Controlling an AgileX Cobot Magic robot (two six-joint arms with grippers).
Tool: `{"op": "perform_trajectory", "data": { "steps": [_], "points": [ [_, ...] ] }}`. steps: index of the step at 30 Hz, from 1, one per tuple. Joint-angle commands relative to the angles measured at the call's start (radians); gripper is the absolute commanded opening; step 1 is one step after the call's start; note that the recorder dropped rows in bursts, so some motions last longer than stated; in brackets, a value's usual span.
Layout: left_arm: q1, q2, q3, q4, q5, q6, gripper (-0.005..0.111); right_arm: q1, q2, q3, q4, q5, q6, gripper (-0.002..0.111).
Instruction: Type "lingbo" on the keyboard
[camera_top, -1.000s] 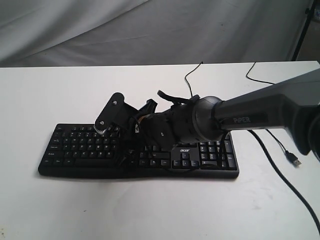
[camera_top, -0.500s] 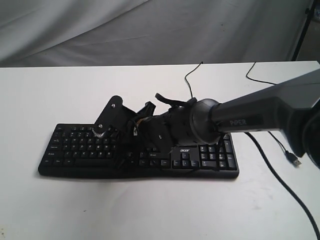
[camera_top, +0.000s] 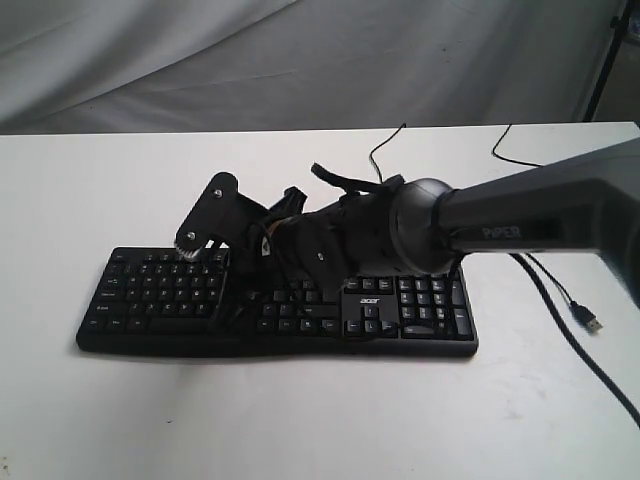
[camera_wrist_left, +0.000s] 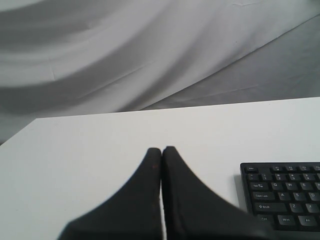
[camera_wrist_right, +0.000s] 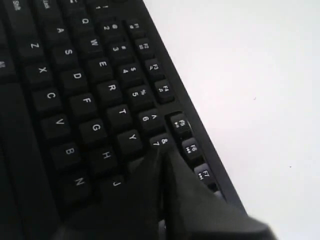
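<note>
Off the keyboard's (camera_top: 150, 300) Esc end, the left pincer (camera_wrist_left: 161, 150) hangs over bare tabletop (camera_top: 300, 420) with its fingers pressed together and nothing between them. It is clear of every key.

The keyboard lies flat on the tabletop with its long edge toward the exterior camera. The right arm reaches across it from the number-pad end. The right pincer (camera_wrist_right: 161, 152) is pinched to a narrow point and empty, and its tip is low over the keys just beside 7 and Y. The keys past those, toward the number pad, are hidden under its fingers.

The step looks like pressing a single letter, though which letter of "lingbo" I cannot tell. To do it well, centre the joined tip over one keycap, press straight down and lift clear before moving sideways, so neighbouring keys do not fire.

No container shows anywhere around the keyboard.
</note>
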Motion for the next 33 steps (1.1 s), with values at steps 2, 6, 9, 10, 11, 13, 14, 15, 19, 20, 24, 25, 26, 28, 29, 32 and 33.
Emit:
{"op": "perform_trajectory", "data": {
  "steps": [2,6,9,10,11,13,14,15,19,20,24,25,26,28,29,32,33],
  "points": [
    [-0.004,0.003,0.005,-0.001,-0.004,-0.003,0.001,0.001,-0.039,-0.001,-0.022,0.060,-0.004,0.000],
    [-0.004,0.003,0.005,-0.001,-0.004,-0.003,0.001,0.016,-0.047,-0.001,-0.031,0.072,-0.004,0.000],
    [-0.004,0.003,0.005,-0.001,-0.004,-0.003,0.001,0.038,-0.047,-0.001,-0.036,0.072,-0.004,0.000],
    [-0.004,0.003,0.005,-0.001,-0.004,-0.003,0.001,0.042,-0.047,-0.001,-0.036,0.072,-0.004,0.000],
    [-0.004,0.003,0.005,-0.001,-0.004,-0.003,0.001,0.052,-0.047,-0.001,-0.036,0.072,-0.004,0.000],
    [-0.004,0.003,0.005,-0.001,-0.004,-0.003,0.001,0.057,-0.047,-0.001,-0.036,0.070,-0.004,0.000],
    [-0.004,0.003,0.005,-0.001,-0.004,-0.003,0.001,0.059,-0.045,-0.001,-0.036,0.070,-0.004,0.000],
    [-0.004,0.003,0.005,-0.001,-0.004,-0.003,0.001,0.059,-0.039,-0.001,-0.036,0.070,-0.004,0.000],
    [-0.004,0.003,0.005,-0.001,-0.004,-0.003,0.001,0.059,-0.025,-0.001,-0.036,0.070,-0.004,0.000],
    [-0.004,0.003,0.005,-0.001,-0.004,-0.003,0.001,0.059,-0.019,-0.001,-0.036,0.068,-0.004,0.000],
    [-0.004,0.003,0.005,-0.001,-0.004,-0.003,0.001,0.059,0.002,-0.001,-0.036,0.066,-0.004,0.000],
    [-0.004,0.003,0.005,-0.001,-0.004,-0.003,0.001,0.059,0.004,-0.001,-0.036,0.066,-0.004,0.000],
    [-0.004,0.003,0.005,-0.001,-0.004,-0.003,0.001,0.059,0.006,-0.001,-0.034,0.063,-0.004,0.000],
    [-0.004,0.003,0.005,-0.001,-0.004,-0.003,0.001,0.059,0.011,-0.001,-0.028,0.061,-0.004,0.000],
    [-0.004,0.003,0.005,-0.001,-0.004,-0.003,0.001,0.059,0.010,-0.001,-0.028,0.057,-0.004,0.000],
    [-0.004,0.003,0.005,-0.001,-0.004,-0.003,0.001,0.059,0.013,-0.001,-0.026,0.050,-0.004,0.000],
    [-0.004,0.003,0.005,-0.001,-0.004,-0.003,0.001,0.059,0.013,-0.001,-0.025,0.048,-0.004,0.000]
  ]
}}
